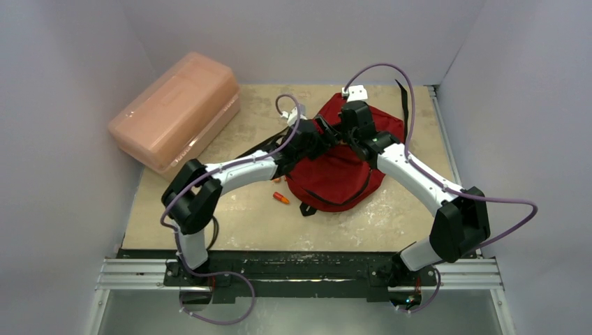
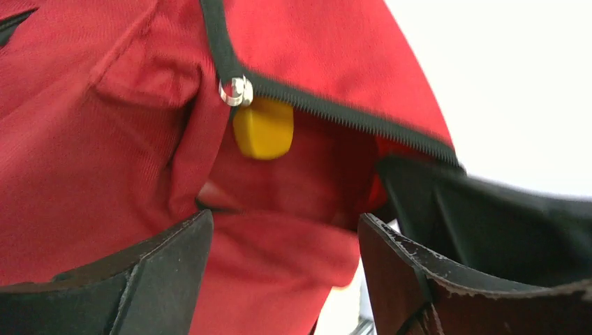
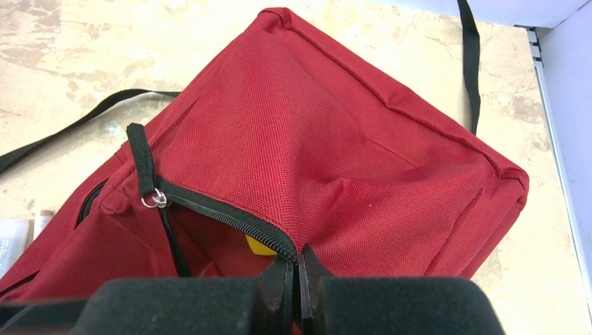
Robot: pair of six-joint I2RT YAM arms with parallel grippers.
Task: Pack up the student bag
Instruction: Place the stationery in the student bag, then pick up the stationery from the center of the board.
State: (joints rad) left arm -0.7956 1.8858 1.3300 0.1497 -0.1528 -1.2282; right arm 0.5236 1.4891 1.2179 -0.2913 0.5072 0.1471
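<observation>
Top view: student bag lies centre frame on the bench, and both arms meet over its upper edge. The right gripper is pinched closed on the zip edge, tenting the mouth. The left gripper has its jaws apart and faces that mouth. A yellow item sits inside, above the gap between the jaws. The left arm looks better placed for anything entering.
</observation>
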